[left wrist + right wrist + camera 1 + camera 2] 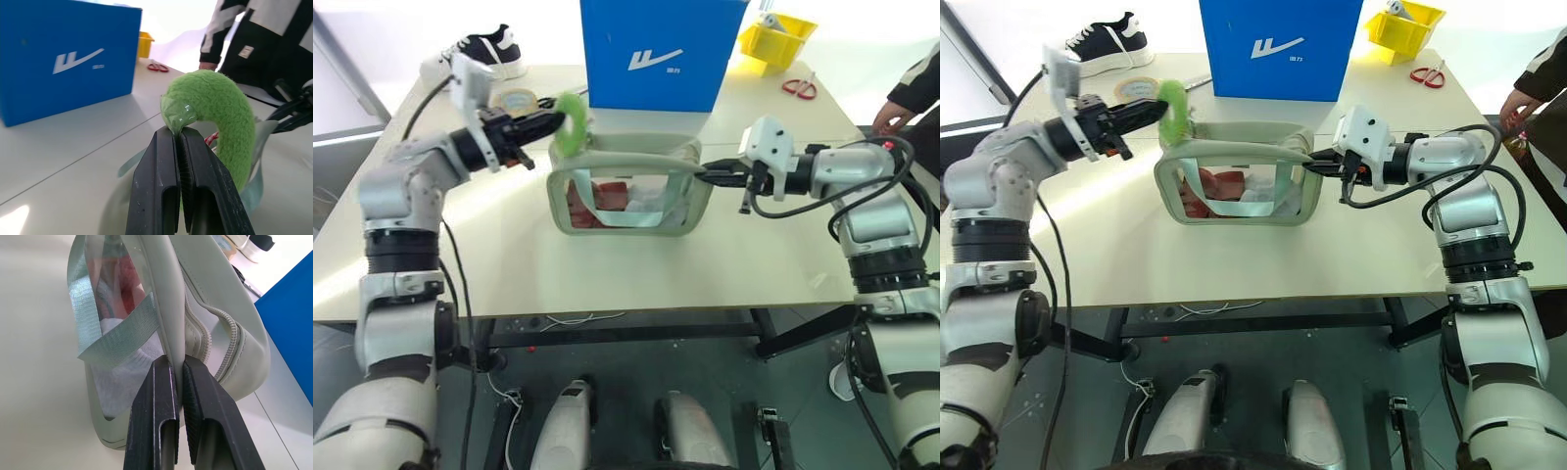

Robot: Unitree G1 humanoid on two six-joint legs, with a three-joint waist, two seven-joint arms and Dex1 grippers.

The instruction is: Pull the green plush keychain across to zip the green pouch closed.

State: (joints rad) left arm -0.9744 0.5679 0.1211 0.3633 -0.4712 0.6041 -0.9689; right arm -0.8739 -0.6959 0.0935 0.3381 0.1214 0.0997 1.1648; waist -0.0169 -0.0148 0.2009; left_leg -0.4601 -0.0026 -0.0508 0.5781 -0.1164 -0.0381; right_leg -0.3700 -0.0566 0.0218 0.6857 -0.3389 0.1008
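Your right tool grips the green pouch, your left the green plush keychain.

Your left tool (180, 139), fingers pressed together, pinches the tip of the green plush keychain (573, 121) at the pouch's left top corner; the keychain curves like a hook, its long axis arching up and over. Your right tool (179, 364) is clamped on the top rim at the pouch's right end. The green pouch (631, 186) stands upright on the counter (636, 274), its long axis running left to right between your arms, clear window facing you, just in front of the blue box (656, 54).
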